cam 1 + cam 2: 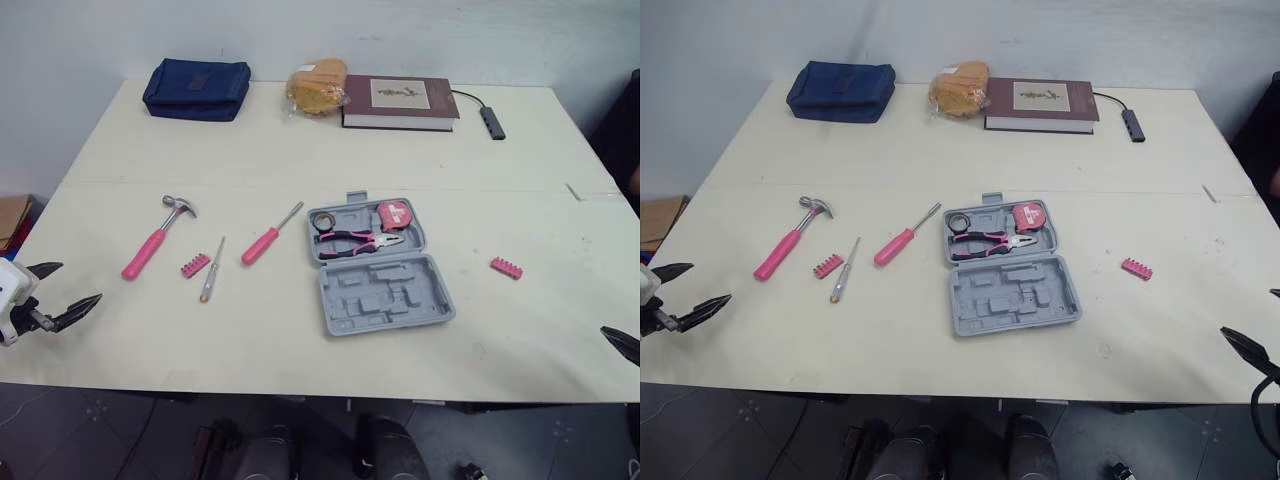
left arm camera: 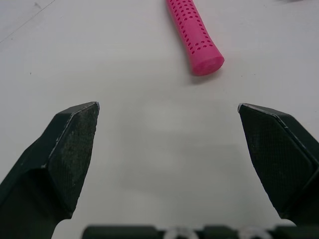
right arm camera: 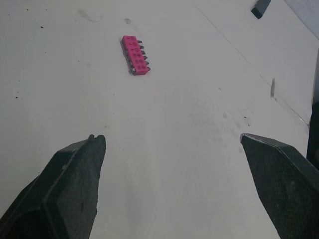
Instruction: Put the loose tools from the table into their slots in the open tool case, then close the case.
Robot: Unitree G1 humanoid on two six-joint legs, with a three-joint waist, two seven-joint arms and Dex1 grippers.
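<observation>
We see the open tool case (image 1: 380,265) lying near the middle of the counter (image 1: 300,350), its lid half already holding pliers (image 1: 358,240) and a tape measure (image 1: 395,213), its front half bare. The loose tools lie on either side. To the robot's left are a hammer (image 1: 155,240), a pink bit strip (image 1: 195,265), a thin screwdriver (image 1: 211,270) and a pink-handled screwdriver (image 1: 262,243). To its right is a second bit strip (image 1: 506,267). The left pincer (image 1: 80,282) hovers at the counter's near left edge with its fingers wide apart. The hammer lies ahead of it, butt end nearest, its long axis running away and rightward to the head, so we judge the left arm the nearer one. The right pincer (image 3: 169,139), likewise spread and empty, faces the second strip, well apart. The left wrist view adds the handle's dotted grip, while the head views place the case.
</observation>
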